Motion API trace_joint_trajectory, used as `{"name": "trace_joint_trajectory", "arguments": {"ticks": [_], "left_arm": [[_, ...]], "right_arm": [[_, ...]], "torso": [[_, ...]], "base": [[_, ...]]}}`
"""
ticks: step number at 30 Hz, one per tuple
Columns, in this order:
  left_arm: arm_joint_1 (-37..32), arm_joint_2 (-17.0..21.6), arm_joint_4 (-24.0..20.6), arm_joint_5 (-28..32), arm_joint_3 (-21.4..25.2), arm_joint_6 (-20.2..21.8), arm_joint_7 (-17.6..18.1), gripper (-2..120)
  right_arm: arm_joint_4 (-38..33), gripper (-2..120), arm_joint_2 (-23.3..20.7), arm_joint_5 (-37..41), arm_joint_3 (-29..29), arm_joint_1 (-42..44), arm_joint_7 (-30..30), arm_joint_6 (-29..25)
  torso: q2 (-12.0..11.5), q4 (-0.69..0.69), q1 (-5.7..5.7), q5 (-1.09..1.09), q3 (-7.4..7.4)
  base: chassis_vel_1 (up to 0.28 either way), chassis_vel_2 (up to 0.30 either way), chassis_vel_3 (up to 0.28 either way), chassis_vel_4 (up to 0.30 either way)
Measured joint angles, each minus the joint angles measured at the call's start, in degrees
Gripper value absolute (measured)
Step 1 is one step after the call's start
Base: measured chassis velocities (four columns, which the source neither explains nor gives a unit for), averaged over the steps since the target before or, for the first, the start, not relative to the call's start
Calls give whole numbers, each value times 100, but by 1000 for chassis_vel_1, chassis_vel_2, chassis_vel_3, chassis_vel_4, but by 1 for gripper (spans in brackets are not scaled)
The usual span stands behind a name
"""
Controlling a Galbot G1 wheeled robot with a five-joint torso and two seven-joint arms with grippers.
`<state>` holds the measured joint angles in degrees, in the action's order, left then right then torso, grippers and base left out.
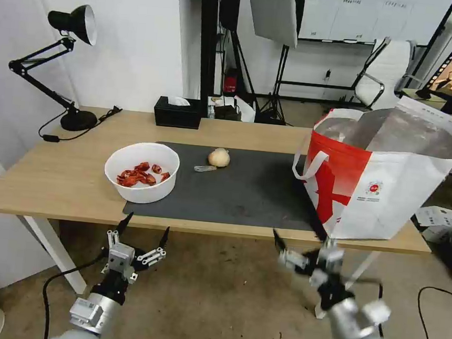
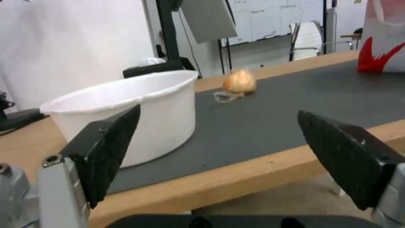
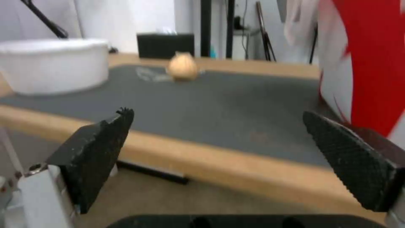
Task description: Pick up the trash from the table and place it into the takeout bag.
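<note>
Both hands hang below the front edge of the long light-wood desk (image 1: 51, 175), holding nothing: left hand (image 1: 144, 224) spread wide, right hand (image 1: 303, 250) spread too. On the dark grey rectangular mat (image 1: 245, 192) sit the white bowl of red shells (image 1: 141, 171), the tan round bulb-like lump (image 1: 219, 157) and, just beside it, a small clear plastic scrap (image 1: 204, 168). The big white-and-red foil-lined takeout bag (image 1: 389, 173) stands open at the desk's right end.

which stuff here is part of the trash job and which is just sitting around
Part of the job:
- white bowl of red shells
- tan bulb-like lump
- small clear plastic scrap
- takeout bag
- table
- left gripper and right gripper, both open below the table's front edge

Just lying about:
- black desk lamp
- black tissue box
- white chair
</note>
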<state>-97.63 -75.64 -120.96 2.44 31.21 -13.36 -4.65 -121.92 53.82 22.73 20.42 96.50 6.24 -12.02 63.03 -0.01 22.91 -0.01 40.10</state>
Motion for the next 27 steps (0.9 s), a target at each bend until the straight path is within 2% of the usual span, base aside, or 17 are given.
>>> {"name": "trace_joint_trajectory", "arguments": {"ticks": [20, 25, 27], "left_arm": [[68, 57, 163, 1, -54, 0, -14, 100], [179, 126, 224, 30, -134, 12, -21, 100], [267, 206, 260, 76, -183, 45, -23, 100]], "right_arm": [[187, 100, 8, 18, -174, -227, 76, 181], [296, 100, -166, 292, -368, -738, 89, 343], [346, 100, -353, 706, -550, -1388, 100, 580]], "torso": [[0, 0, 1, 0, 1], [-1, 2, 1, 2, 1], [-1, -1, 1, 0, 1]], "base": [[0, 0, 0, 0], [0, 0, 0, 0], [0, 0, 0, 0]]}}
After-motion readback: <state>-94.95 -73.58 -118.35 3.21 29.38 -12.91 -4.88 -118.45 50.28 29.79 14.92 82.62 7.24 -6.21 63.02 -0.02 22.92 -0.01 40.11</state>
